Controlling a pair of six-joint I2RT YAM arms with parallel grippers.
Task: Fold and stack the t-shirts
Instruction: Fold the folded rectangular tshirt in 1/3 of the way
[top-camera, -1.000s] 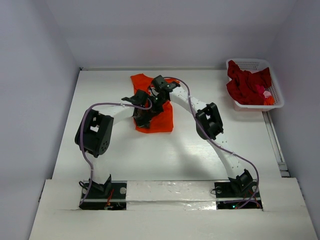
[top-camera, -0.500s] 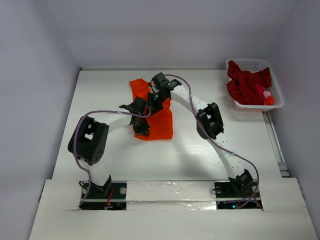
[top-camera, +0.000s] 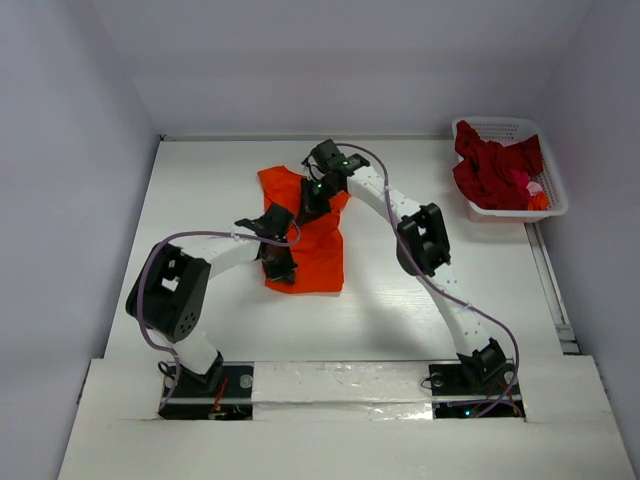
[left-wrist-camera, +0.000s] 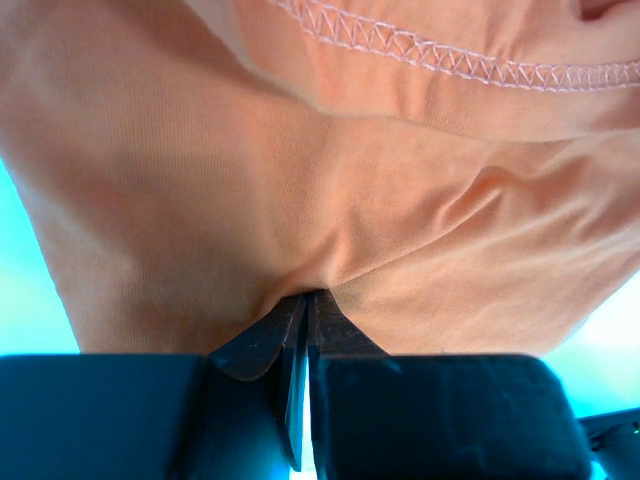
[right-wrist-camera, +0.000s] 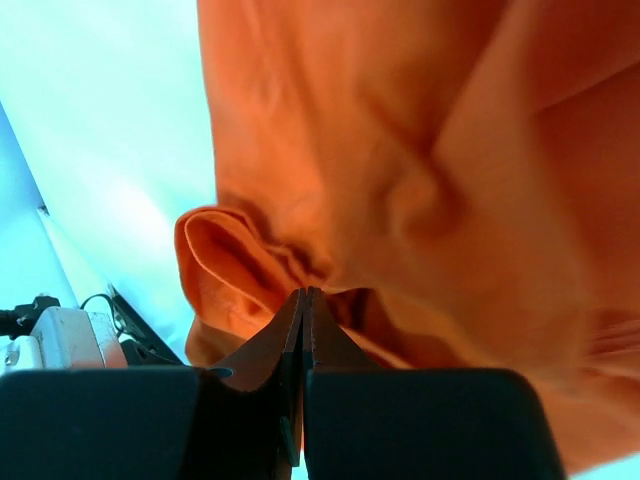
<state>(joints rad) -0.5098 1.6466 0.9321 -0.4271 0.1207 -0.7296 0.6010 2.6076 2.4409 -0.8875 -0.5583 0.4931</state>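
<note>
So, nearest to me, my left pincer (left-wrist-camera: 306, 302) is pressed tight on a pinch of the orange t-shirt (top-camera: 318, 250) at its near left edge. The cloth bunches up right where the two fingers meet, and in the wrist view a stitched hem runs across above that spot. The shirt itself lies on the white table (top-camera: 400, 300), a bit left of centre, rumpled and partly folded over, with its long side running from near to far. Further up, my right pincer (right-wrist-camera: 303, 297) is clamped together too, on a fold of the same shirt around the middle of its length, with a curled-over bit of fabric just left of the fingers. Both arms meet over the cloth, the left one low and the right one reaching across from its own side. Way off in the far right corner sits the white plastic basket (top-camera: 505, 127) with the dark red t-shirts (top-camera: 490, 170) heaped inside, well apart from the orange one.
</note>
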